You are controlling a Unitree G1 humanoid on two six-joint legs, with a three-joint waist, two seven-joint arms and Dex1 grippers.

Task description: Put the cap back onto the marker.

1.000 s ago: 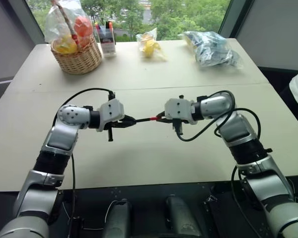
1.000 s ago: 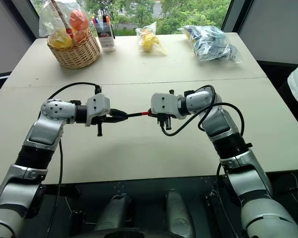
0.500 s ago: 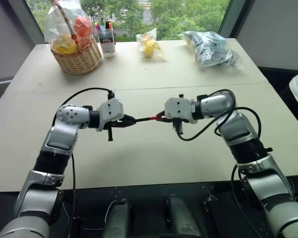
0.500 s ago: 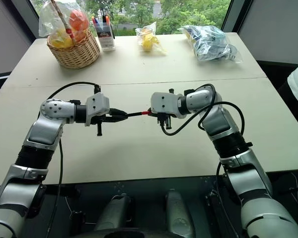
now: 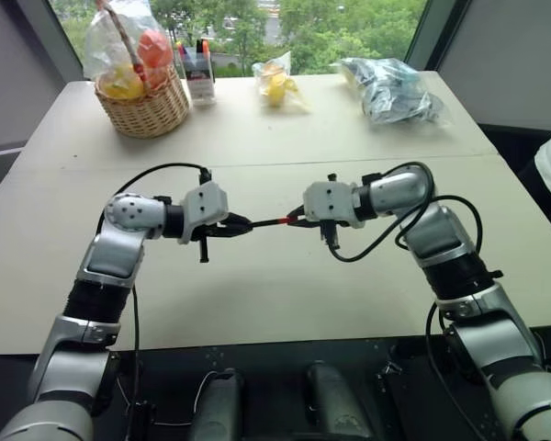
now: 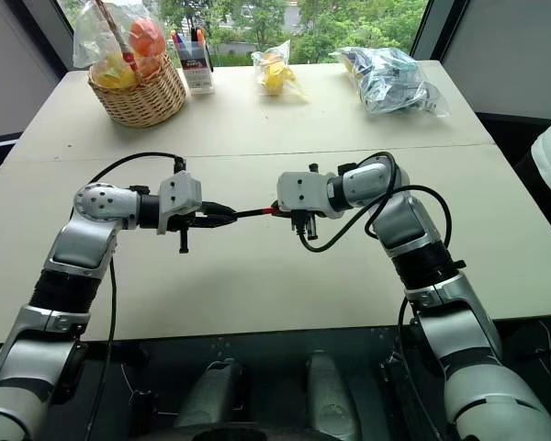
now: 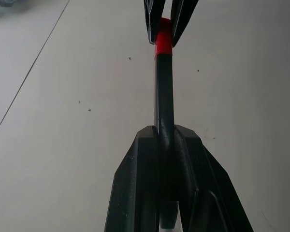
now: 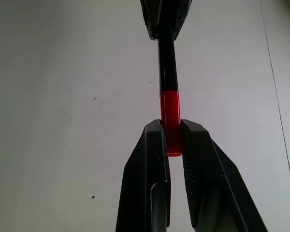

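The red cap sat on the end of the black marker, the pair held level in the air above the table so both ends stayed reachable; my left gripper was clamped on the barrel to brace it, my right gripper pinched the cap to press it home

My head cameras looked forward and down over the table; each wrist camera faced close along its fingers, sharing the marker.
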